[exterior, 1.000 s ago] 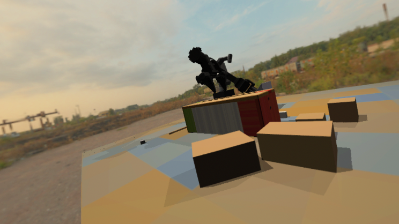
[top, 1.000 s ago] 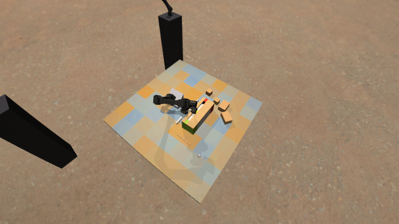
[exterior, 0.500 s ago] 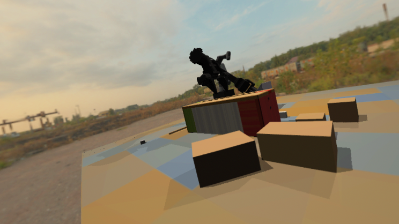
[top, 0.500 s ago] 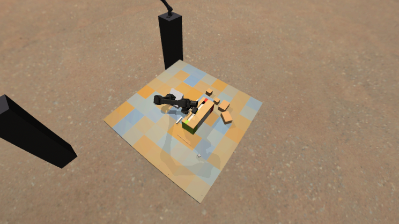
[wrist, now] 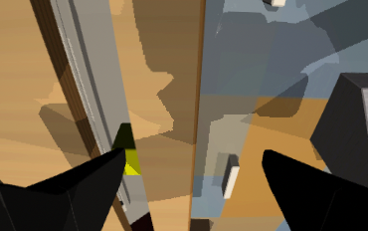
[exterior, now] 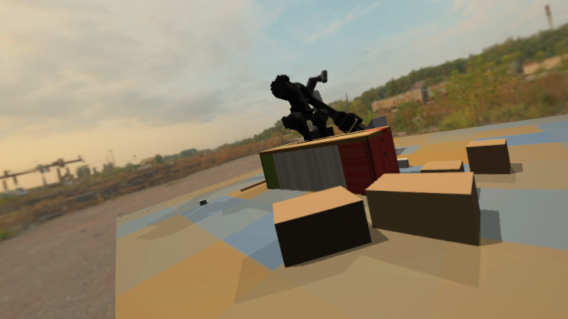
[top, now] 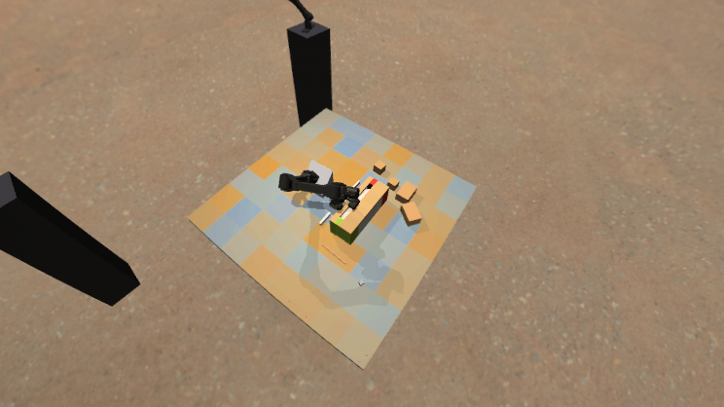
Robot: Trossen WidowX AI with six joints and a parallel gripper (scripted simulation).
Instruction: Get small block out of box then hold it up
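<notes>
The long wooden box [top: 368,206] [exterior: 310,168] [wrist: 169,209] has a green end [top: 342,233] [exterior: 269,171] and a red end [exterior: 383,147]. A slot runs along its top. A small yellow block [wrist: 131,166] shows through the slot in the wrist view, beside the left fingertip and partly in shade. It is hidden behind the arm in the top view and by the box in the exterior view. My gripper [top: 345,203] [exterior: 317,130] [wrist: 194,156] is open and empty, low over the box top. One finger is near the slot, the other over the table side. Exact fingertip height is unclear.
Several brown blocks [top: 406,192] [exterior: 321,227] stand behind the box. A white bar [top: 324,217] [wrist: 231,181] lies near its front side. A thin rod [top: 334,254] and a small white cube [top: 361,282] [exterior: 203,202] lie beyond the green end. A grey block [top: 322,169] stands near the arm.
</notes>
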